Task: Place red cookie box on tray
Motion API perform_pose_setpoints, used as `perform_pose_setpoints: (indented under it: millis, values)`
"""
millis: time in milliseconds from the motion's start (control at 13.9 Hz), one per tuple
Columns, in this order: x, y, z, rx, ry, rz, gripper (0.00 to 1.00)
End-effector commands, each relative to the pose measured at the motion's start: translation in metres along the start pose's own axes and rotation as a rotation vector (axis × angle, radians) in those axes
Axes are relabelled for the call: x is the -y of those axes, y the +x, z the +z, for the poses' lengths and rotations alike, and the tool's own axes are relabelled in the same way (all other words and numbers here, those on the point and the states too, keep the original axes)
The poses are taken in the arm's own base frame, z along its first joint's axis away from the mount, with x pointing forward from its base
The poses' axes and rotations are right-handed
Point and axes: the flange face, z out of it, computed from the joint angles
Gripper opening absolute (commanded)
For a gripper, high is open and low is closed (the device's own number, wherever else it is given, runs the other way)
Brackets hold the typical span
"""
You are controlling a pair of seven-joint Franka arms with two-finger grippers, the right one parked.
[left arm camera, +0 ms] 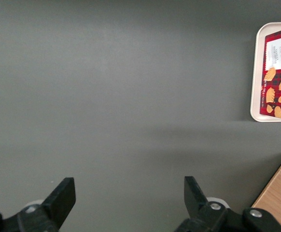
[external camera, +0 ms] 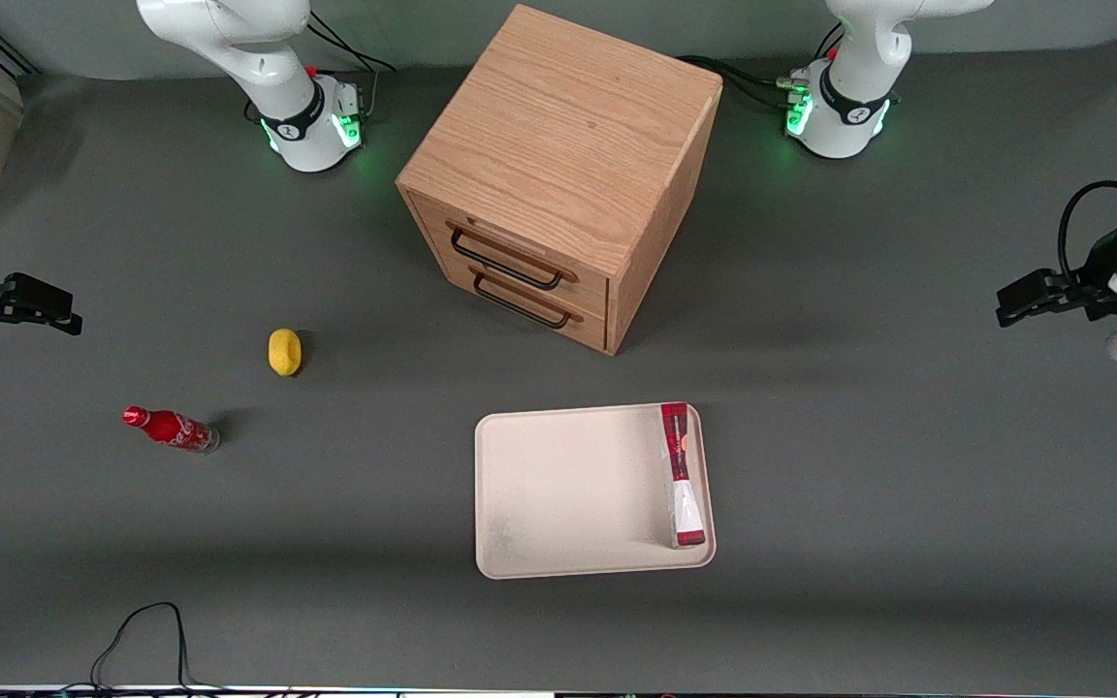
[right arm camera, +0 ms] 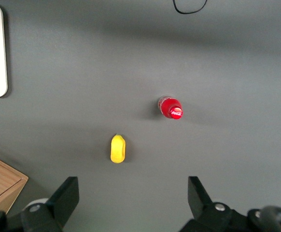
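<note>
Front view shows the tray [external camera: 568, 494] on the grey table [external camera: 908, 504], near the table's front edge and nearer the camera than the cabinet [external camera: 558, 165]. The box [external camera: 682, 475] lies inside the tray, along the rim at the working arm's end, reaching almost from one corner of the tray to the next; the remaining tray floor is bare. The cabinet stands mid-table with both drawers closed. A lemon [external camera: 284, 351] and a red bottle [external camera: 171, 428] sit toward the parked arm's end, well apart from the tray. The gripper [external camera: 1014, 302] hovers at the table's edge on the working arm's end, well clear of the tray. Left wrist view shows its fingers [left arm camera: 63, 195] spread wide over bare table, holding nothing, with the tray's corner [left arm camera: 256, 72] and the box [left arm camera: 278, 77] in sight
</note>
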Motion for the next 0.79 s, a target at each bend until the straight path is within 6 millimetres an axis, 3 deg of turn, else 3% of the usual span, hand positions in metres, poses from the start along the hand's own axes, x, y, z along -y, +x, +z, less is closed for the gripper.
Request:
perform_pose_setpoints:
  millis: [0,719]
  values:
    - [0.0007,-0.0113,-0.0118,-0.021,-0.014,-0.003,1.00]
    - [-0.0067,-0.0146,-0.0202,0.002,-0.014,0.018,1.00]
